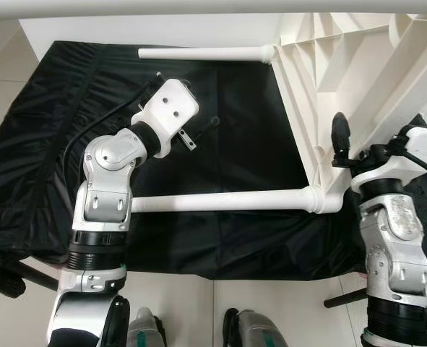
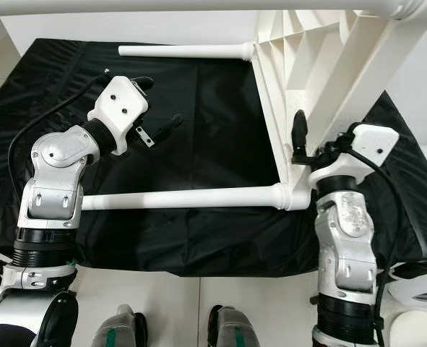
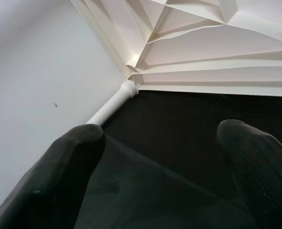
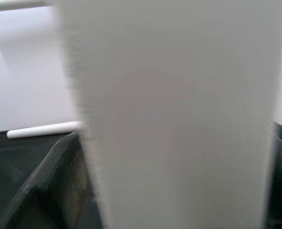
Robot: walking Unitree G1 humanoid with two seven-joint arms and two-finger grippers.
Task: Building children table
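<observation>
Over a table, a crinkled black cloth [image 1: 47, 166] is spread out, glossy and creased, and on it the white plastic tabletop [image 1: 321, 65] stands on edge, its underside a lattice of moulded ribs. Two smooth round white legs are plugged into sockets at its corners and lie out level over the cloth: the near leg [image 1: 220, 202] runs from the lower corner toward the left arm, while the far leg [image 1: 202, 53] reaches out from the upper corner along the cloth's back edge. A third leg [image 2: 358, 69] runs level across the top of the view.

The left gripper [image 2: 159, 108] hovers above the cloth between the two level legs, well apart from the tabletop; its two black fingers [image 3: 69, 162] are spread wide with nothing between them, aimed toward the far leg's socket. The left arm is bent sharply at the elbow, its forearm crossing over the near leg's free end.

The right gripper [image 1: 341, 148] sits just beside the tabletop's lower corner, one black finger pointing up along the rim. Its wrist view is blocked by the tabletop's blurred white edge [image 4: 174, 114] very close between the fingers, which appear to clasp it. The right forearm stands nearly upright.
</observation>
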